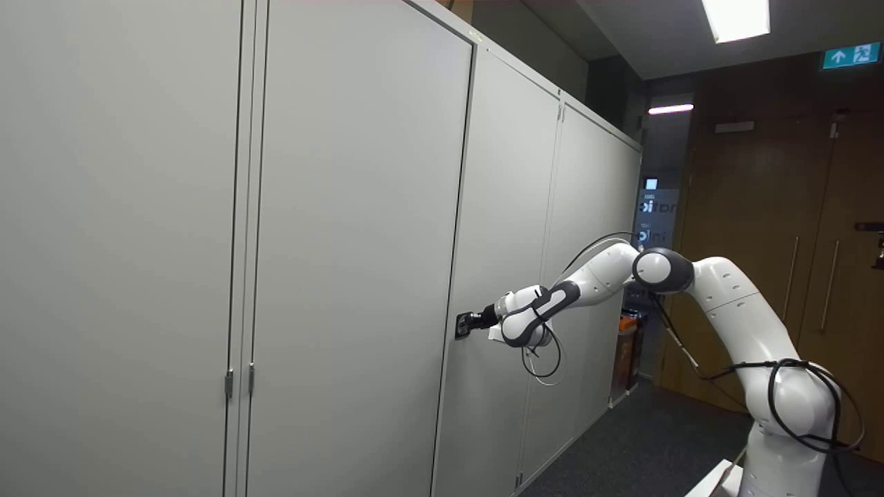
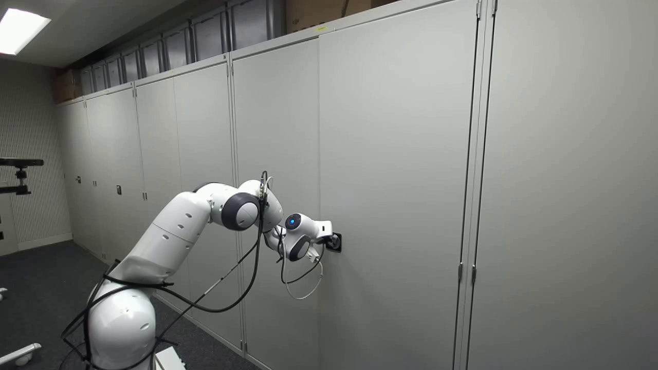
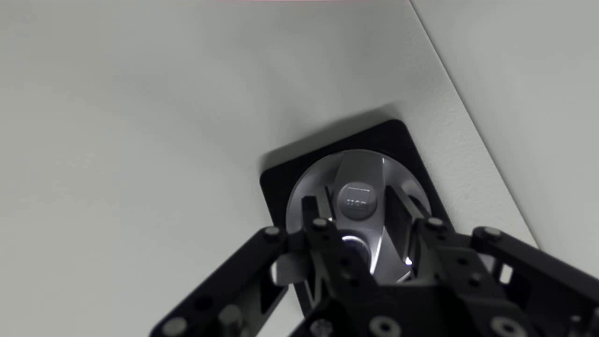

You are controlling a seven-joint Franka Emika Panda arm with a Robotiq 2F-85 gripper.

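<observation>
In the wrist view a grey metal turning handle with a round button sits in a round metal dish on a black square plate. My gripper is shut on this handle, one finger along each side of its raised bar. Below the button a lock cylinder is partly hidden by the gripper. The plate is fixed to a light grey cabinet door, close to its edge seam. In both exterior views my gripper reaches straight to the black plate, and the door looks flush with its neighbour.
More cabinet doors line the wall on both sides, with grey crates on top. Loose cables hang from the arm. Bins and wooden doors stand farther back. A chair foot shows on the carpet.
</observation>
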